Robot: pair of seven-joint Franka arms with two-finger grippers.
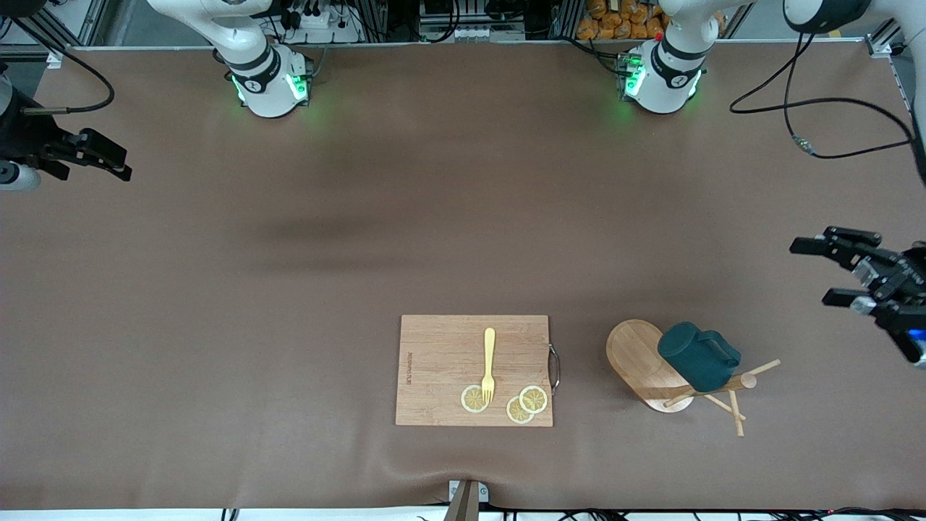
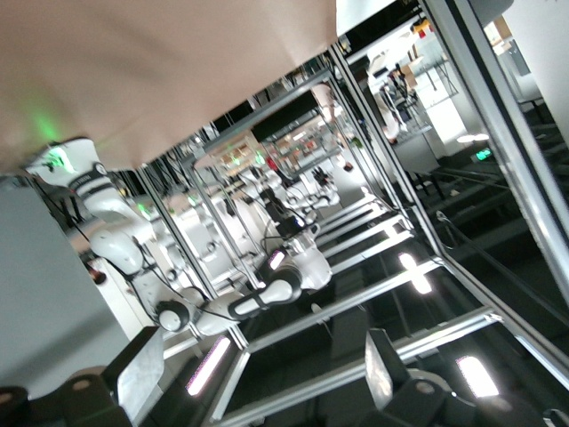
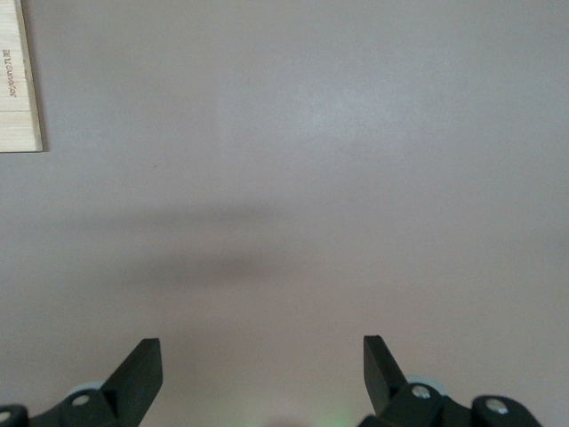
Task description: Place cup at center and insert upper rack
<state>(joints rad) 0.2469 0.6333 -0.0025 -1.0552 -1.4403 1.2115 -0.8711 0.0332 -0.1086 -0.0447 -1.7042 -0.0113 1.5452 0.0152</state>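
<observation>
The dark teal cup hangs on the light wooden mug tree, which stands upright on the table. Its oval base lies flat and its post with the peg sticks stands up. My left gripper hangs open and empty in the air near that table end, beside the cup and apart from it. Its wrist view shows only its fingers and the room. My right gripper waits open and empty at the other table end, with both fingers over bare mat.
A rectangular wooden cutting board lies near the front edge at mid table. It carries a yellow fork and lemon slices. Its corner shows in the right wrist view. A black cable lies near the left arm's base.
</observation>
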